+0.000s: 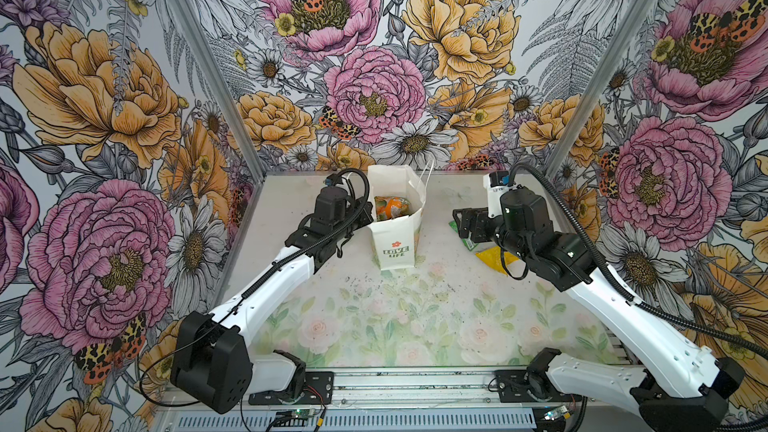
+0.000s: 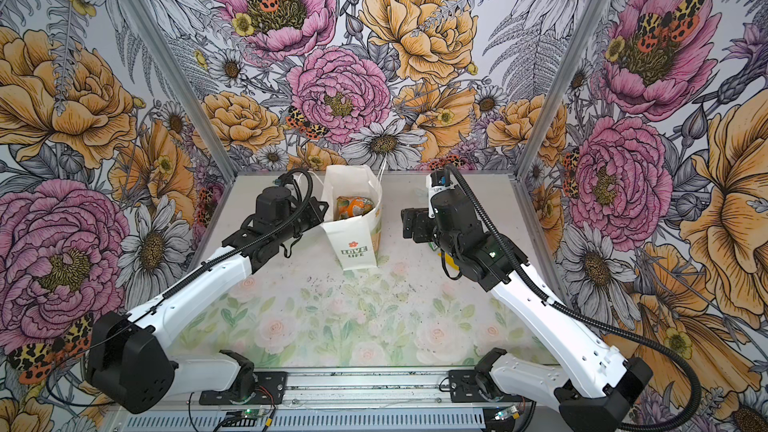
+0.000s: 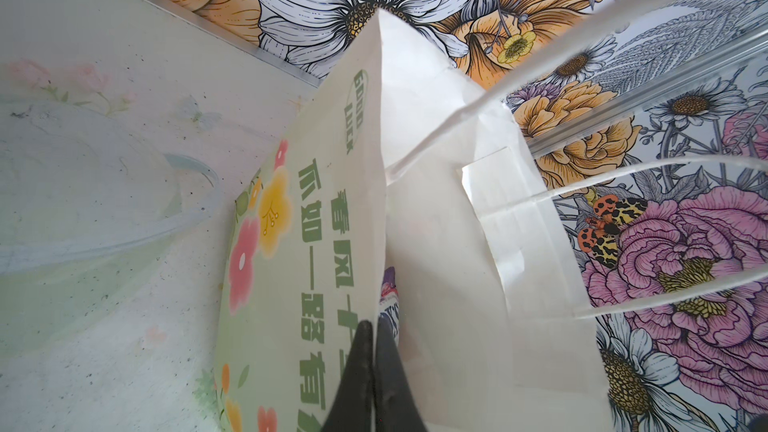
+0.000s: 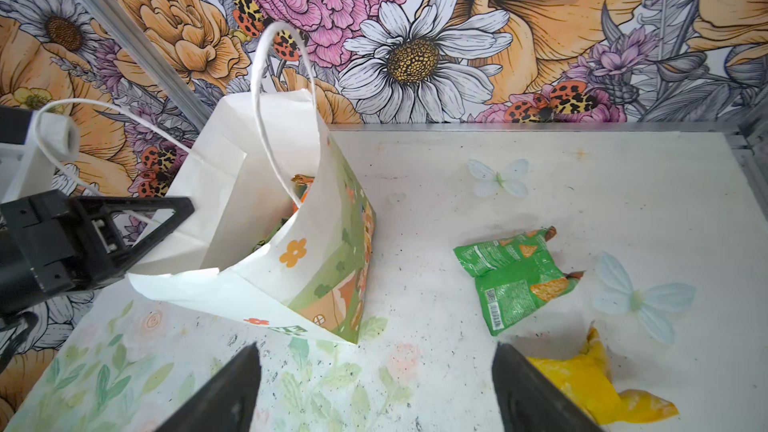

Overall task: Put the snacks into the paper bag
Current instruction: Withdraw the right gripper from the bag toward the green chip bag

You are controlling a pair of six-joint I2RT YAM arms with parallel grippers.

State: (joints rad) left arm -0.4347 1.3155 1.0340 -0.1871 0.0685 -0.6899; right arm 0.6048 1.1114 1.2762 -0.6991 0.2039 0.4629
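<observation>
White paper makes up the paper bag (image 1: 397, 243), which stands upright toward the back of the flower-printed table (image 1: 374, 317) in both top views, its mouth open and an orange-white packet (image 1: 390, 207) lying inside. The left gripper (image 1: 368, 218) meets the bag's left rim. The right gripper (image 1: 461, 222) hangs to the right of the bag, apart from it, over a green packet (image 1: 455, 227), with a yellow packet (image 1: 494, 258) on the table just nearer the camera. The matching top view shows the same bag (image 2: 353, 243), the orange-white packet (image 2: 353, 205) and the right gripper (image 2: 409, 222). In the left wrist view the left gripper (image 3: 374, 371) has its black fingers pressed together on the top edge of the bag's printed wall (image 3: 299, 243), a scrap of a purple packet (image 3: 389, 280) showing inside and the cord handles (image 3: 623, 176) trailing away. In the right wrist view the right gripper (image 4: 374, 388) stands spread wide and holds nothing. The bag (image 4: 249, 284) is off to one side, and the green packet (image 4: 515, 280) and yellow packet (image 4: 590, 384) lie flat on the table beside one finger.
</observation>
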